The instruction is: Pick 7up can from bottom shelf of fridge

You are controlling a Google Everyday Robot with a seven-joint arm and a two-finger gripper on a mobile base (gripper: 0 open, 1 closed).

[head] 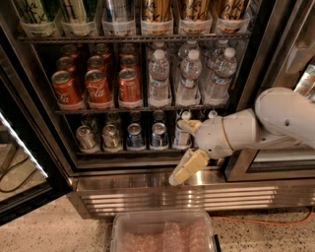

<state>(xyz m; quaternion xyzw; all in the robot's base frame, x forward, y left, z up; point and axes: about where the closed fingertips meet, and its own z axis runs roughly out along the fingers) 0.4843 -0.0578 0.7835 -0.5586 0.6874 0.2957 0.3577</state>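
Observation:
The fridge (197,194) stands open, with a steel base grille. On its bottom shelf (123,152) two silvery-green 7up cans (86,138) stand at the left. Two blue cans (146,136) come after them, then a white-topped container (181,138) partly behind my gripper. My gripper (177,151) is in front of the right part of the bottom shelf, well to the right of the 7up cans. It is open and empty. One finger (189,125) is up at shelf height and the other (189,167) hangs over the steel sill.
Red Coca-Cola cans (93,87) and water bottles (189,78) fill the rack above. Tall cans (152,12) stand on the top rack. The glass door (22,157) hangs open at the left. A clear plastic bin (162,231) sits on the floor below the fridge.

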